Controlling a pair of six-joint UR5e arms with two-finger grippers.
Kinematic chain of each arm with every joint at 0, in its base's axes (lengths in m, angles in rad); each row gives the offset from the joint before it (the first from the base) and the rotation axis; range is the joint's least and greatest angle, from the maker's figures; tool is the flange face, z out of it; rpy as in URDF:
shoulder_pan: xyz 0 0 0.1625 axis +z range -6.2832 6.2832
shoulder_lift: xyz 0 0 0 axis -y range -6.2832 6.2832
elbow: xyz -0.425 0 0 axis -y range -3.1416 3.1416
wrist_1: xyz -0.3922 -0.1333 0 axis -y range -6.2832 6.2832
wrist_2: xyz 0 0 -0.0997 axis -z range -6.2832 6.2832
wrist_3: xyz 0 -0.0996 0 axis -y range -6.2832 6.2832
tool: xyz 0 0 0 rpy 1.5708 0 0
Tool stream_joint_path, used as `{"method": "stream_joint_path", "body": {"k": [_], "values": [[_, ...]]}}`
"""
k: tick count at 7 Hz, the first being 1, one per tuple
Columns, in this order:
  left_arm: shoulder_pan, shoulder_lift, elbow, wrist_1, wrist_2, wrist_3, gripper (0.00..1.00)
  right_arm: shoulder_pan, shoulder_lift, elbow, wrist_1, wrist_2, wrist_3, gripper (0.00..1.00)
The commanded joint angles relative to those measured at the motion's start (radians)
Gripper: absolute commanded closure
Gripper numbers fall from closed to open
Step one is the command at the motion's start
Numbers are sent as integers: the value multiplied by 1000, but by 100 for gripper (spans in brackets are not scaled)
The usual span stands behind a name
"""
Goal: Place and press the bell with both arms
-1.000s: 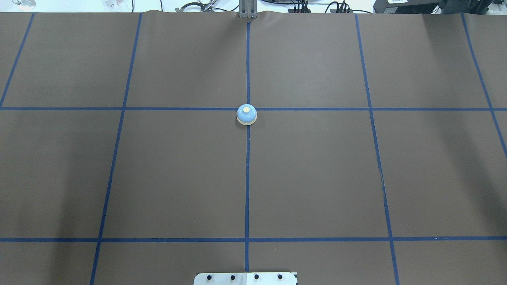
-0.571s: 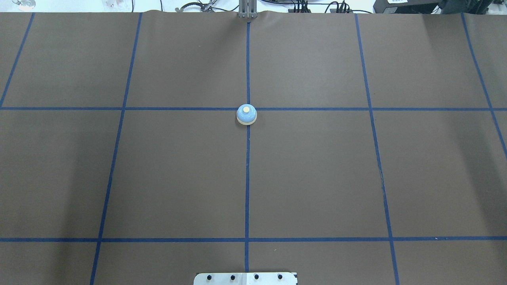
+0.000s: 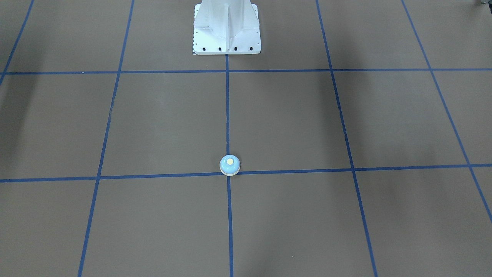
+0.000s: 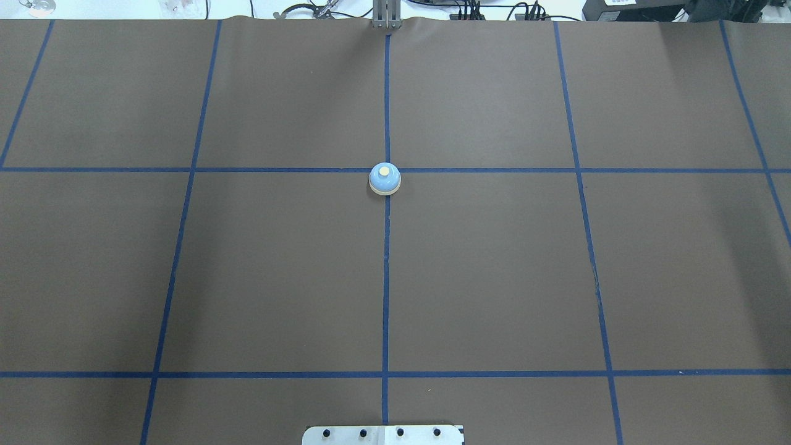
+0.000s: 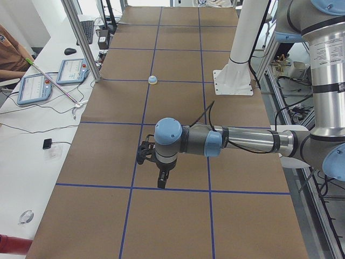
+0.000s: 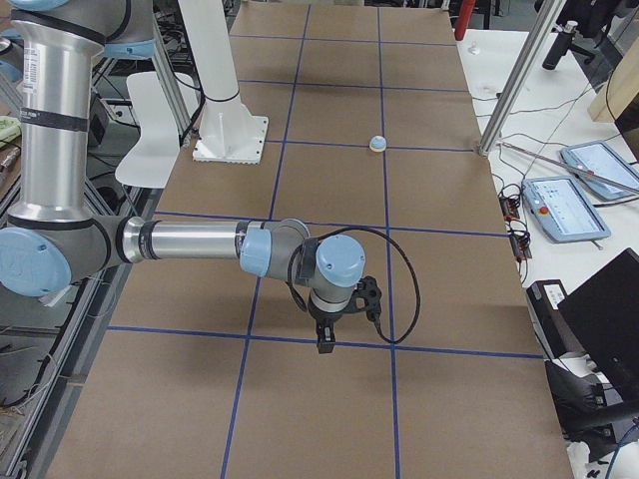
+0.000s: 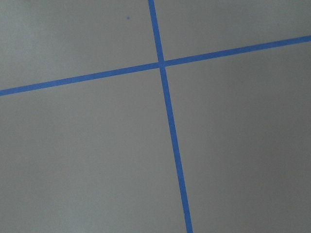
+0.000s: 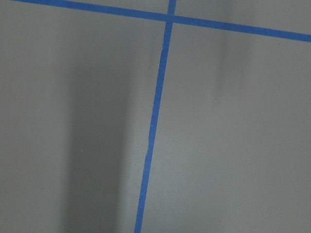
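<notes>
Bell upright on blue tape crossing, mid table. Left gripper & right gripper hang at far ends, well apart from bell; spread or pressed together, can't tell.

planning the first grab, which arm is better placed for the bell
Left, barely. The small light-blue dome bell sits on the central blue tape crossing, perhaps slightly toward the robot's left; grey left arm and grey right arm hover similarly far out.

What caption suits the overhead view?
Light-blue call bell stands at a blue tape crossing on the brown table.
</notes>
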Motion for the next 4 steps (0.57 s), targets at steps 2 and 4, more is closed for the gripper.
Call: {"method": "stream_joint_path", "body": {"k": [2,4], "values": [[0,6,8,9,-1,-2,0,19,-8,-8,0,-1,-3,0],[-2,10,7,9,-1,-2,0,19,-8,20,3,-4,46,0]]}}
